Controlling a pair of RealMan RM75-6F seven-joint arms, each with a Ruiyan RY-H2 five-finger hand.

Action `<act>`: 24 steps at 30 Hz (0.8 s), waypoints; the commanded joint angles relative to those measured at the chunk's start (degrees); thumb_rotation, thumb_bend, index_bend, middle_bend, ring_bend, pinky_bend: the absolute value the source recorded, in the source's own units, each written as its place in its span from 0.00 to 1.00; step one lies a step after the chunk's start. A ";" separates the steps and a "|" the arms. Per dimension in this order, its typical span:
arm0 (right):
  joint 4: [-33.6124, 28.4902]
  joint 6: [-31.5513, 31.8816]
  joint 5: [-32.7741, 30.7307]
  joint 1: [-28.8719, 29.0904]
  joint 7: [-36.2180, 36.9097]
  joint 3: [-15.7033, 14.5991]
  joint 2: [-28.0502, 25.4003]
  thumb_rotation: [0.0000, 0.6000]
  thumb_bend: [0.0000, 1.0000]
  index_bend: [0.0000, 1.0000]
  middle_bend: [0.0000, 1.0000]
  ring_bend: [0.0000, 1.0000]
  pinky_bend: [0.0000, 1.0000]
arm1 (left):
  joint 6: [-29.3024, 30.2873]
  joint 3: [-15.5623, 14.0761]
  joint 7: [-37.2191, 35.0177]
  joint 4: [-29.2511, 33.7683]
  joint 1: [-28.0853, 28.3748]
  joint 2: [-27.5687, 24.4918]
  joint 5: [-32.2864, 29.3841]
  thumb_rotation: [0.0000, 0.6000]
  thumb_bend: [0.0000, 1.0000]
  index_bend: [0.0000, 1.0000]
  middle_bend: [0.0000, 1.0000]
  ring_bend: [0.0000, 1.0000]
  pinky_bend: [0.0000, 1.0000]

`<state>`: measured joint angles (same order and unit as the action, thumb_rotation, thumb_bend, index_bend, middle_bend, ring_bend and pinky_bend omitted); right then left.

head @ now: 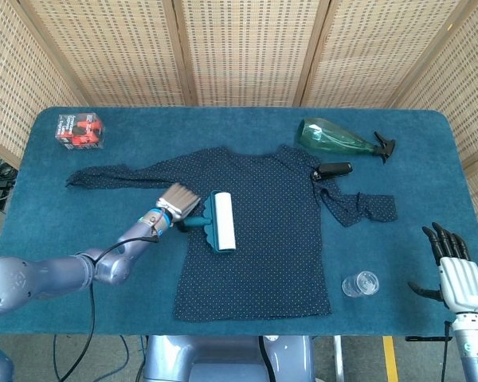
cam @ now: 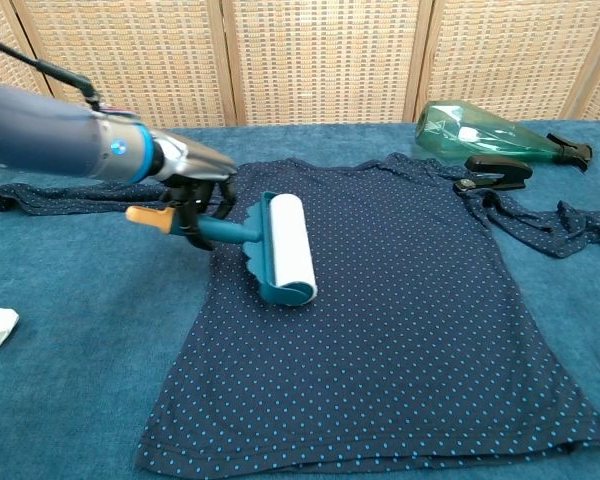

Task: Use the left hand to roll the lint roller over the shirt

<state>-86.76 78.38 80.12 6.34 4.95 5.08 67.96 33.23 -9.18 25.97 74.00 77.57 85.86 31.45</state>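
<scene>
The lint roller lies on the shirt's left part; spray bottle behind.

left robot hand: grips the handle of the lint roller at the shirt's left edge
lint roller: white drum lies on the shirt
shirt: dark, dotted, spread flat on the desk, sleeves out to both sides
right robot hand: near the desk's right corner, fingers apart, holding nothing
desk, far side: green spray bottle, red box
front right: clear cup

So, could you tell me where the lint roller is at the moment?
In both views the lint roller lies on the left part of the shirt, and the left hand grips its handle at the shirt's left edge.
</scene>
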 commanded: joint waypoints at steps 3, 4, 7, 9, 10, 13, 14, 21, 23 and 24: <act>-0.31 -0.01 0.34 0.06 -0.64 -0.27 0.17 1.00 0.09 0.00 0.00 0.00 0.00 | -0.60 -0.46 -2.82 -1.49 -3.64 -1.79 2.79 1.00 0.33 0.88 0.87 0.72 0.66; -0.36 -0.04 0.37 0.08 -0.75 -0.30 0.20 1.00 0.09 0.00 0.00 0.00 0.00 | -0.83 -0.36 -3.23 -1.79 -4.09 -1.95 3.24 1.00 0.33 0.88 0.87 0.72 0.66; -0.54 -0.01 0.52 0.12 -1.01 -0.38 0.27 1.00 0.09 0.00 0.00 0.00 0.00 | -1.46 0.15 -4.29 -2.36 -5.21 -2.41 4.77 1.00 0.33 0.88 0.87 0.72 0.66; -0.70 0.07 0.68 0.13 -1.20 -0.43 0.30 1.00 0.09 0.00 0.00 0.00 0.00 | -1.75 0.65 -4.83 -2.52 -5.71 -2.70 5.74 1.00 0.33 0.88 0.87 0.72 0.66; -0.75 0.09 0.72 0.14 -1.25 -0.45 0.30 1.00 0.09 0.00 0.00 0.00 0.00 | -1.81 0.89 -5.00 -2.50 -5.88 -2.77 6.12 1.00 0.33 0.88 0.87 0.72 0.66; -0.82 0.16 0.78 0.13 -1.31 -0.47 0.28 1.00 0.09 0.00 0.00 0.00 0.00 | -2.03 1.83 -5.51 -2.40 -6.19 -2.81 7.05 1.00 0.33 0.88 0.87 0.72 0.66; -0.83 0.19 0.77 0.13 -1.31 -0.46 0.29 1.00 0.09 0.00 0.00 0.00 0.00 | -2.16 2.09 -5.56 -2.39 -6.18 -2.76 7.21 1.00 0.33 0.88 0.87 0.72 0.66; -0.64 0.13 0.52 0.10 -0.99 -0.36 0.21 1.00 0.09 0.00 0.00 0.00 0.00 | -2.46 3.64 -4.31 -2.66 -4.92 -1.53 7.03 1.00 0.33 0.88 0.87 0.72 0.66; -0.56 0.07 0.36 0.08 -0.79 -0.30 0.12 1.00 0.09 0.00 0.00 0.00 0.00 | -2.77 4.22 -3.28 -3.21 -3.74 -0.25 6.42 1.00 0.33 0.88 0.87 0.72 0.66; -0.55 0.06 0.32 0.09 -0.72 -0.27 0.10 1.00 0.09 0.00 0.00 0.00 0.00 | -2.88 4.35 -2.96 -3.55 -3.38 0.23 6.03 1.00 0.33 0.88 0.87 0.72 0.66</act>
<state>-87.32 78.45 80.46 6.43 4.23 4.79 68.08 30.60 -5.20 22.39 70.94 73.50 85.33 38.05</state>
